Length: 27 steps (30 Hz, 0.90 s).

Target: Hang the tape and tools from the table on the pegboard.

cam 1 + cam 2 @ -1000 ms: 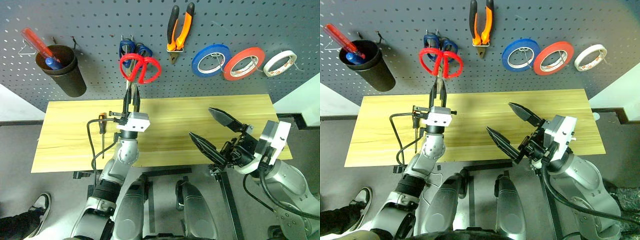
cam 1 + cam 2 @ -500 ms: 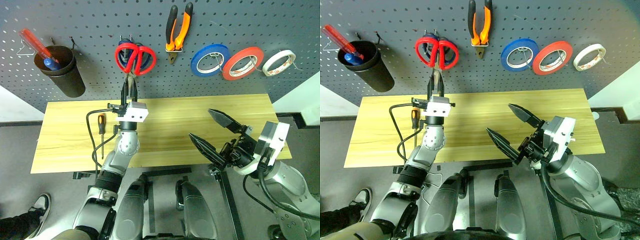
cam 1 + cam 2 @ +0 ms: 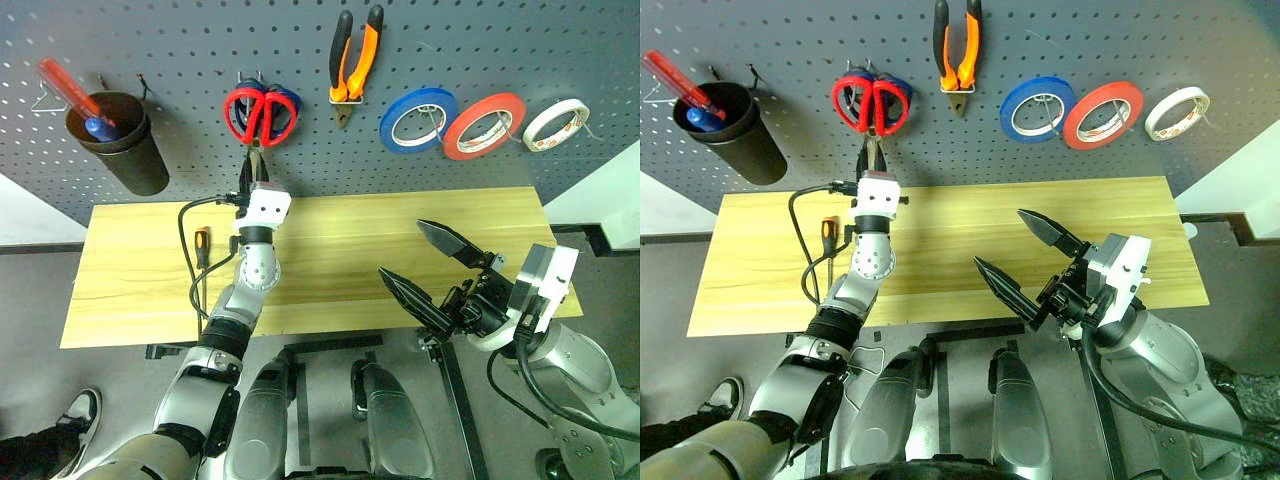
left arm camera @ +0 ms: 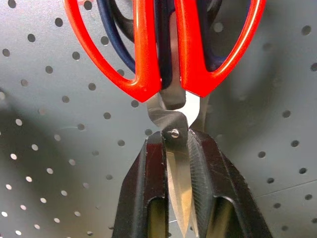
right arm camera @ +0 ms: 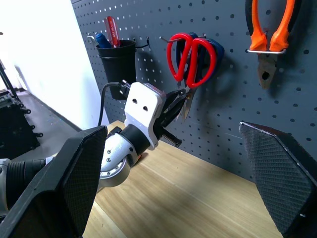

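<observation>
The red-handled scissors [image 3: 260, 115] hang handles-up on the pegboard [image 3: 480, 40], in front of a blue-handled pair. My left gripper [image 3: 252, 168] reaches up to the board and is shut on their blades just below the pivot [image 4: 172, 133]. The pliers [image 3: 355, 60] hang to the right of them, and the white tape [image 3: 556, 124] hangs at the far right. The small screwdriver [image 3: 201, 250] lies on the table [image 3: 340, 230] beside my left arm's cable. My right gripper [image 3: 401, 247] is held open over the table's front edge with nothing between its fingers.
A black cup [image 3: 125, 150] with a red-handled screwdriver [image 3: 65, 85] hangs at the board's left. A blue tape roll [image 3: 420, 118] and a red-orange roll [image 3: 485, 125] hang between the pliers and the white tape. A person's shoe [image 3: 75, 415] shows on the floor at lower left.
My left gripper has carried the red scissors in to the board; their handles now lie over the blue pair. The right arm has kept still.
</observation>
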Available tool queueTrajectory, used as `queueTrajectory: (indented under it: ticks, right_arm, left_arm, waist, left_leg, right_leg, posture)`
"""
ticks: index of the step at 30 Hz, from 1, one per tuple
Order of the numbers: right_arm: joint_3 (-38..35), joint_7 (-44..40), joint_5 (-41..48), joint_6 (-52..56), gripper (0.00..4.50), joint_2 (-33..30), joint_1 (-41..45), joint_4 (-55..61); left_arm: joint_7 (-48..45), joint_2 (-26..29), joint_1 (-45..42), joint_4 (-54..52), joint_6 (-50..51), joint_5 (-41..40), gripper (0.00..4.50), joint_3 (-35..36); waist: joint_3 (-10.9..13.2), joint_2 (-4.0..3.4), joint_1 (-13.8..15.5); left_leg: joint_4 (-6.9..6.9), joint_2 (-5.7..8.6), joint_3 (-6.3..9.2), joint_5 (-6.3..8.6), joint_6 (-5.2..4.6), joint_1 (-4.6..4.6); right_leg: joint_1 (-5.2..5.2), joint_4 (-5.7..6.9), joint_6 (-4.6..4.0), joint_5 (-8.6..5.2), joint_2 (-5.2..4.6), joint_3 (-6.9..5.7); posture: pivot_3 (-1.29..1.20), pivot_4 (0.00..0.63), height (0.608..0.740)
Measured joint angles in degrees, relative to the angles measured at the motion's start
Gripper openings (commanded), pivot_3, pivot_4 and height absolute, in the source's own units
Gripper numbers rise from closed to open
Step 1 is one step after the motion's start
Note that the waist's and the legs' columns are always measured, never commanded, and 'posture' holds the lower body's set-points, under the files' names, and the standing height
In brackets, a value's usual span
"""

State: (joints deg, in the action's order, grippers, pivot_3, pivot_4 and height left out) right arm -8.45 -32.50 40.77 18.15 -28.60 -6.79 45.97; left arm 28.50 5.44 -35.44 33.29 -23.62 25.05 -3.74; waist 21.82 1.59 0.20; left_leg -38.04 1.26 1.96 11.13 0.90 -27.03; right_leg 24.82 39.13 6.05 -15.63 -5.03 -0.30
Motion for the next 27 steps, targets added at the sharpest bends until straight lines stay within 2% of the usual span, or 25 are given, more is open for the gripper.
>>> queueTrajectory:
  ticks: [5, 13, 17, 21, 24, 27]
  right_arm:
    - [-0.04, -0.07, 0.10, 0.00, 4.50, -0.13, 0.08, 0.01]
    - [0.05, -0.27, 0.07, 0.00, 4.50, -0.16, 0.18, 0.01]
    - [0.28, -0.32, 0.14, 0.32, 4.50, -0.39, 0.05, 0.06]
    - [1.58, 0.12, 2.88, 7.18, 4.50, -6.83, -0.80, 1.87]
    - [4.58, 1.82, 1.09, 10.95, 4.50, -9.12, 1.33, 2.42]
    - [11.39, 4.58, -5.19, 15.56, 4.50, -11.83, 5.48, 2.73]
  left_arm:
    - [-1.47, 0.00, 4.65, -1.59, 1.98, -0.74, 3.33, -0.03]
    - [-2.45, 0.14, 9.09, -8.01, 2.02, -0.76, 3.33, -0.10]
    - [-7.11, 0.57, 18.14, -17.18, 5.50, -2.04, 3.33, -0.03]
    - [-15.61, 1.39, 32.58, -28.51, 20.34, -8.39, 3.33, 4.49]
    - [-18.14, 3.26, 32.19, -30.46, 30.76, -12.39, 3.33, 10.44]
    - [-18.53, 6.29, 26.15, -30.11, 37.97, -15.60, 3.33, 16.09]
  waist:
    - [0.00, 0.00, 0.04]
    - [0.00, 0.00, 0.41]
    - [-0.04, -0.02, -0.09]
    - [-0.14, -0.07, -0.94]
    - [-0.14, -0.07, -0.65]
    - [-0.15, -0.07, -0.58]
  left_leg:
    - [0.00, 0.00, 0.01, 0.00, 0.00, -0.02]
    - [0.00, 0.00, 0.01, 0.01, 0.00, -0.02]
    - [0.06, -0.04, 0.00, 0.01, 0.00, -0.02]
    - [0.11, -0.12, -0.01, 0.03, -0.02, 0.00]
    - [0.09, -0.40, -0.10, 0.00, 0.00, -0.09]
    - [0.08, -0.52, -0.25, -0.15, -0.13, -0.19]
  right_leg:
    - [0.01, 0.00, 0.00, 0.00, -0.06, 0.00]
    - [0.01, -0.02, 0.00, 0.00, -0.11, 0.01]
    - [0.03, -0.05, -0.02, 0.00, -0.13, 0.05]
    - [0.03, -0.09, -0.08, -0.01, -0.19, 0.08]
    - [-0.01, -0.14, -0.41, -0.03, -0.20, -0.17]
    - [-0.08, -0.34, -0.61, 0.07, -0.32, -0.35]
  posture:
    - [-0.02, 0.345, 0.714]
    - [-0.01, 0.340, 0.714]
    - [-0.01, 0.336, 0.714]
    - [0.00, 0.345, 0.714]
    - [0.00, 0.351, 0.714]
    - [-0.01, 0.355, 0.714]
